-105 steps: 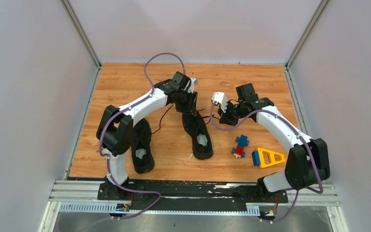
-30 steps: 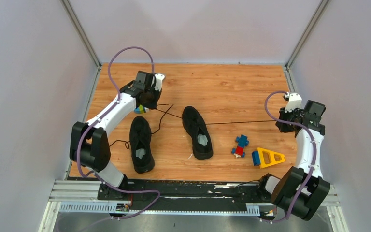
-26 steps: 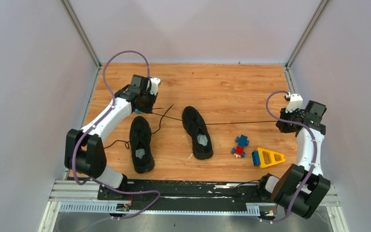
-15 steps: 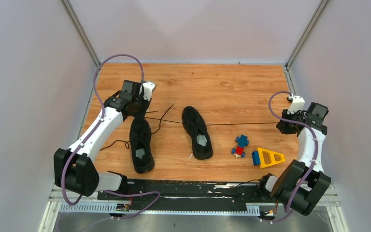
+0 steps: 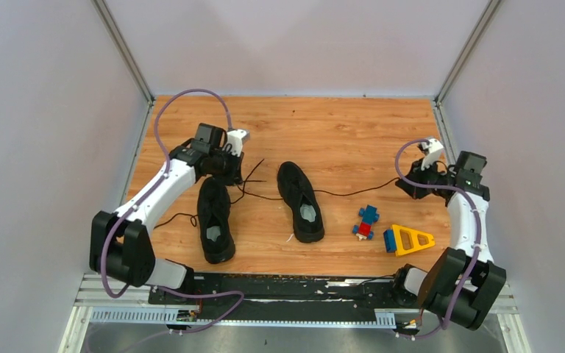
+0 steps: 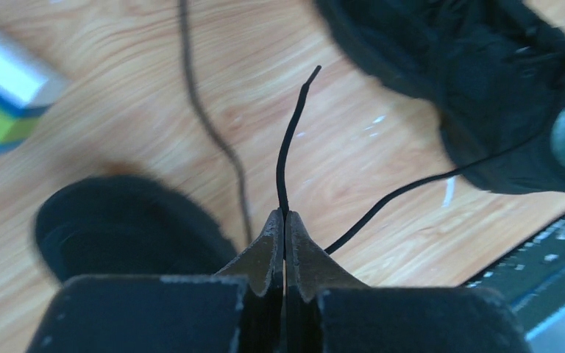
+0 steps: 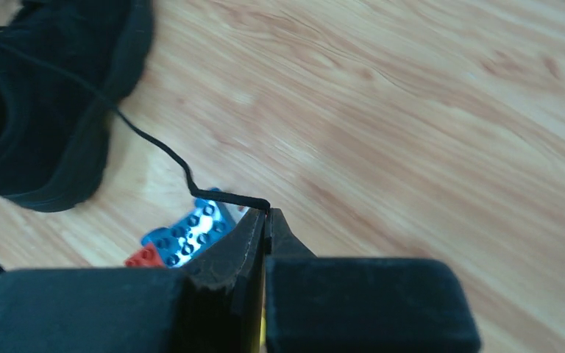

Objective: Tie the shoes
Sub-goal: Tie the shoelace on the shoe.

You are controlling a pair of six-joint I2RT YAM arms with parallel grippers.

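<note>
- The shoes [image 5: 215, 220] lie flat on the left-middle of the desk [image 5: 353, 125]. They are side by side but apart, toes pointing away from the arm bases, all-black fabric with pale grey insoles showing in the openings.
- It's black on black, so the eyelets and any crossing over the tongues can't be read from above.
- The left pincer [image 6: 285, 217] is pinched tight on a thin black lace tip [image 6: 281, 158], which pokes up stiff past the fingertips.
- Another strand runs from beside them to the centre shoe [image 6: 485, 88], itself cut off by the frame edge.
- A blurred dark toe sits lower left in that wrist view, half hidden by the pincer body.
- The right pincer [image 7: 266, 217], out near the desk's right edge, is clamped on the other lace [image 7: 228, 198]. That lace kinks, then trails back to the centre shoe.
- A blue-and-red studded block [image 5: 367, 220] and a yellow triangular piece [image 5: 410, 240] lie between that shoe and the right arm.
- A striped blue-yellow-white shape [image 6: 0, 95] shows top left of the left wrist view, too blurred to name.
</note>
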